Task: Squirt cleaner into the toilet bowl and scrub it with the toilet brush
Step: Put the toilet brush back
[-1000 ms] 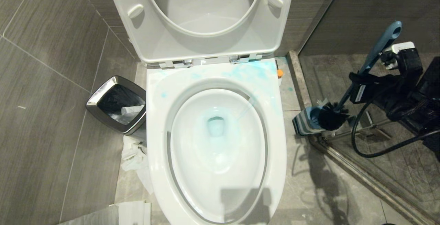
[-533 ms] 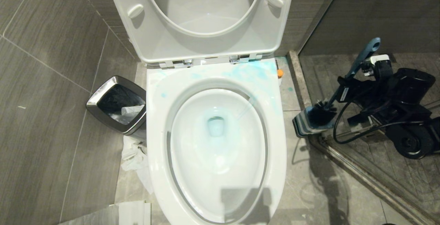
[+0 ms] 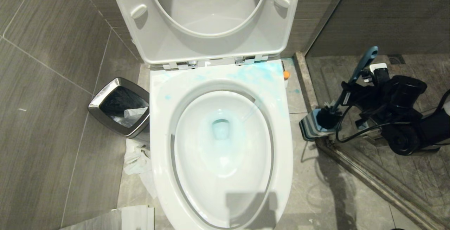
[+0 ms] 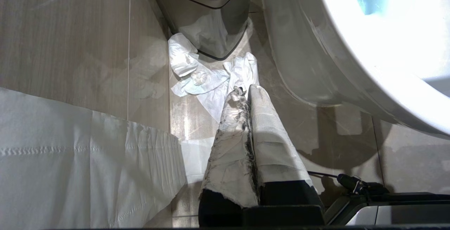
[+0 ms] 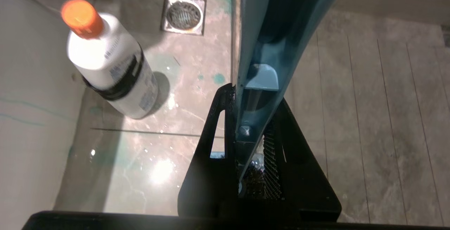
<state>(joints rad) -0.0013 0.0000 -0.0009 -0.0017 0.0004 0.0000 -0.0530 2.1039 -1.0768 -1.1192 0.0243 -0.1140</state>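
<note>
**Brush Settling Into Its Holder**

Lowered since a second ago, with black bristle head now sinking into the striped, boxy holder (image 3: 311,126) beside the glass shower rail, no longer hanging above it. Gripping the toilet brush (image 3: 353,77) by its slim, glossy blue plastic handle: right gripper (image 5: 251,131), ribbed black jaws clenched on the flat stem. Held well above the floor, left gripper (image 4: 246,96), its paper-wrapped, smudged jaws pressed together on nothing. Standing on wet, marbled tile just beside the toilet base, white cylindrical cleaner bottle (image 5: 110,68) with orange cap. Showing pale blue streaks across smooth oval porcelain, toilet bowl (image 3: 221,142). Lying crumpled near the brushed-metal bin (image 3: 119,107), white tissue (image 4: 207,78).
</note>
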